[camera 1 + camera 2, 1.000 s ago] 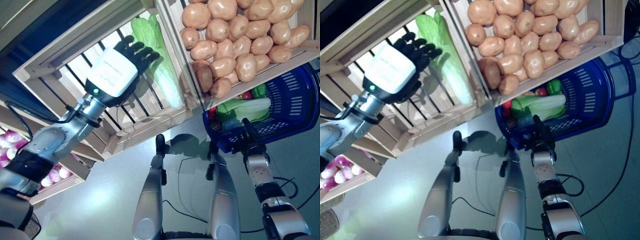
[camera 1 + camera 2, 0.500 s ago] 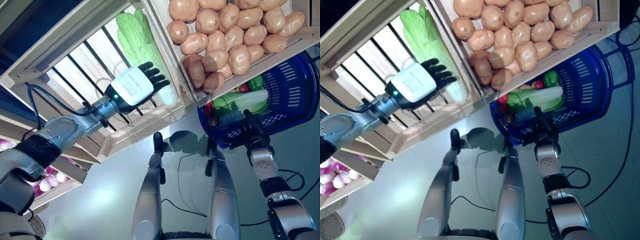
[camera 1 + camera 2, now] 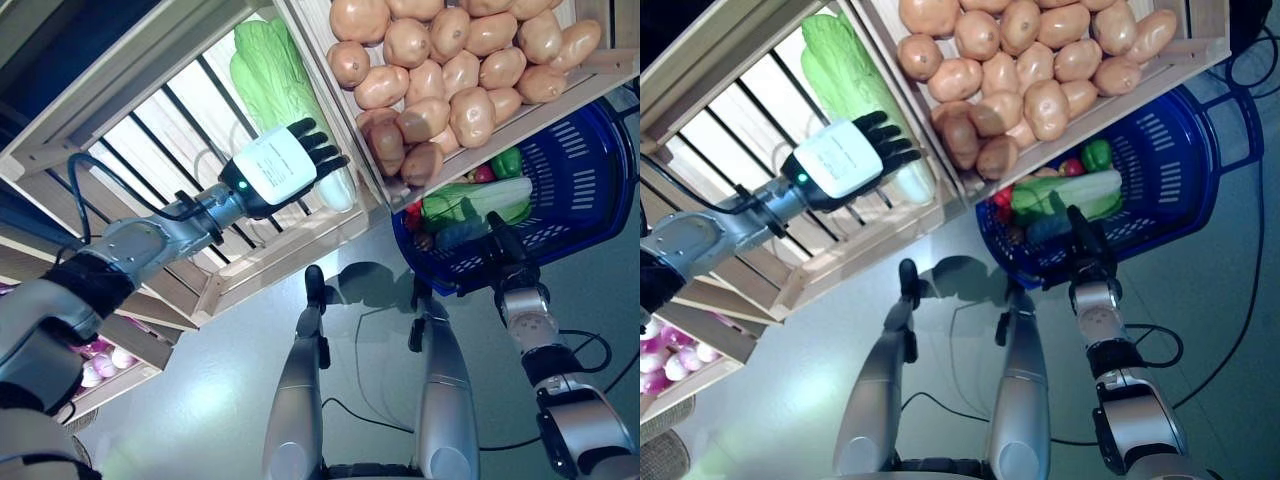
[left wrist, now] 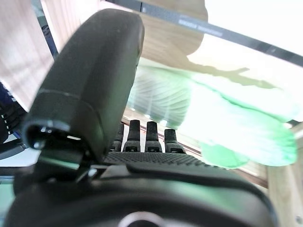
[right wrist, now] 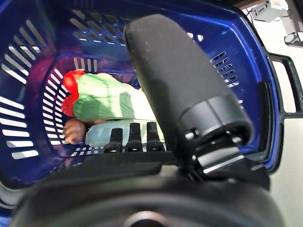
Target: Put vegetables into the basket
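Observation:
A pale green napa cabbage [image 3: 272,75] lies in a slatted wooden crate [image 3: 150,70]. My left hand [image 3: 282,168] hovers over the cabbage's white stem end, open with fingers straight; the left wrist view shows the cabbage [image 4: 213,111] just past the fingertips, apart from them. The blue basket [image 3: 600,190] sits under the potato crate and holds another cabbage [image 5: 102,101], a green pepper [image 3: 508,163], something red [image 5: 71,82] and a brown piece. My right hand [image 3: 503,255] reaches over the basket's near rim, fingers straight, holding nothing.
A crate full of potatoes [image 3: 450,70] stands right of the cabbage crate and overhangs the basket. A lower crate at far left holds purple-white onions [image 3: 660,360]. Grey floor lies below the crates.
My left hand has dropped from high over the crate down to the cabbage's stem end. The view has shifted a little. The right hand stays at the basket.

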Tool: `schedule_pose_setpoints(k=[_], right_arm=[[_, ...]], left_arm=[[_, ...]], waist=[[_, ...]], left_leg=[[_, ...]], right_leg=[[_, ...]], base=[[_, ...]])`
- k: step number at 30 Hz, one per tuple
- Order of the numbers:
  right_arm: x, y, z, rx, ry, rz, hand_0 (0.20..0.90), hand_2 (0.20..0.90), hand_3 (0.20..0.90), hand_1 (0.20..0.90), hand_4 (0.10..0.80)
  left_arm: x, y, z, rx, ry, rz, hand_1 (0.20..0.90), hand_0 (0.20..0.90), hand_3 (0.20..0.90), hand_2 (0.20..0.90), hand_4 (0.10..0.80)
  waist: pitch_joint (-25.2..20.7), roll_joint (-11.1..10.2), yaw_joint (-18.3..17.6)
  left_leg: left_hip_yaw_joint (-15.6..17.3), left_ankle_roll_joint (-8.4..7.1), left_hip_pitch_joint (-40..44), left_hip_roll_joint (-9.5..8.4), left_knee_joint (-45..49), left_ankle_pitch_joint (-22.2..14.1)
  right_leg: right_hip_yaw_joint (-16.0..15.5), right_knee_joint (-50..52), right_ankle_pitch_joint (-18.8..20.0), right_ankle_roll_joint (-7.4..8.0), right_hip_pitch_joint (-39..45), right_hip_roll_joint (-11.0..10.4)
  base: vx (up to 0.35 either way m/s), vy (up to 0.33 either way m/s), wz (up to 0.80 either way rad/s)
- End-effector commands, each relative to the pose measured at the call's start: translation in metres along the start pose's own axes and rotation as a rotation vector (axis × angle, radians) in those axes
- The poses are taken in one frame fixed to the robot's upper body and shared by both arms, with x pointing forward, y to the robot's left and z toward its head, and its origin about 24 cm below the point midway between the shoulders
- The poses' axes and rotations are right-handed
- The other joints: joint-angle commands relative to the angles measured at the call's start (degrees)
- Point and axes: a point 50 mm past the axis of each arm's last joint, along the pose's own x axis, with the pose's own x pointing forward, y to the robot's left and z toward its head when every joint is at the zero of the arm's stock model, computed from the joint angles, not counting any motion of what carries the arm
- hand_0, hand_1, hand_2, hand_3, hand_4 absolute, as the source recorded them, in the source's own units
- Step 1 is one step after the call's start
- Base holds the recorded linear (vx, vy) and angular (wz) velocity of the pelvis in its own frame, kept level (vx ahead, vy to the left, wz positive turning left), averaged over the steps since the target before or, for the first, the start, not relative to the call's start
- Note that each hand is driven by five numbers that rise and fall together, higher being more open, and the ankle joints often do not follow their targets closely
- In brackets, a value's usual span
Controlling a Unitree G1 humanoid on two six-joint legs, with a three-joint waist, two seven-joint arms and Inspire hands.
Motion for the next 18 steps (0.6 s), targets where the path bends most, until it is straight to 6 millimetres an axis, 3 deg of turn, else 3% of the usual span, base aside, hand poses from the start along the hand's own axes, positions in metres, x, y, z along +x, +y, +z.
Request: schedule_pose_setpoints(k=[1,11,12,13,14,18], right_arm=[[0.000,0.014,0.027,0.016,-0.065,0.081,0.900,0.900,0.900,0.900,0.800],[0.001,0.030,0.019,0.025,-0.049,0.101,0.900,0.900,0.900,0.900,0.800],[0.001,0.031,0.018,0.024,-0.049,0.103,0.900,0.900,0.900,0.900,0.800],[0.001,0.032,0.017,0.025,-0.047,0.104,0.900,0.900,0.900,0.900,0.800],[0.001,0.033,0.016,0.025,-0.045,0.105,0.900,0.900,0.900,0.900,0.800],[0.001,0.035,0.013,0.030,-0.038,0.104,0.900,0.900,0.900,0.900,0.800]], left_arm=[[0.008,0.029,-0.019,0.080,0.031,0.166,0.900,0.900,0.900,0.900,0.800],[0.023,0.016,-0.015,0.074,0.079,0.135,0.900,0.900,0.900,0.900,0.800],[0.024,0.013,-0.014,0.068,0.083,0.116,0.742,0.742,0.742,0.742,0.695],[0.025,0.009,-0.012,0.062,0.085,0.101,0.542,0.542,0.542,0.542,0.562],[0.025,0.007,-0.012,0.057,0.091,0.089,0.300,0.300,0.300,0.300,0.400],[0.027,-0.002,-0.007,0.029,0.119,0.067,0.300,0.300,0.300,0.300,0.400]], waist=[[-0.2,-1.0,-1.0],[-0.2,-2.1,-1.8],[-0.2,-2.2,-1.8],[-0.2,-2.3,-1.9],[-0.2,-2.5,-2.0],[-0.2,-2.9,-2.1]], left_leg=[[2.9,1.39,-4.0,-2.06,3.9,0.0],[3.1,1.19,-4.7,-1.70,4.0,0.4],[3.1,1.19,-4.7,-1.72,4.0,0.3],[3.1,1.17,-4.6,-1.70,4.0,0.3],[3.1,1.18,-4.6,-1.68,4.0,0.3],[3.2,1.15,-4.2,-1.46,4.1,-0.1]], right_leg=[[-1.0,-7.9,4.9,-3.02,5.4,5.3],[-0.7,-8.2,5.3,-3.07,5.0,5.7],[-0.7,-8.3,5.3,-3.10,5.0,5.7],[-0.7,-8.4,5.4,-3.08,5.1,5.8],[-0.7,-8.4,5.4,-3.09,5.2,5.8],[-0.7,-8.3,5.1,-3.06,5.6,5.9]], base=[[0.000,0.000,0.00],[0.000,0.000,0.00],[0.000,0.000,0.00],[0.000,0.000,0.00],[0.000,0.000,0.00],[0.000,0.000,0.00]])
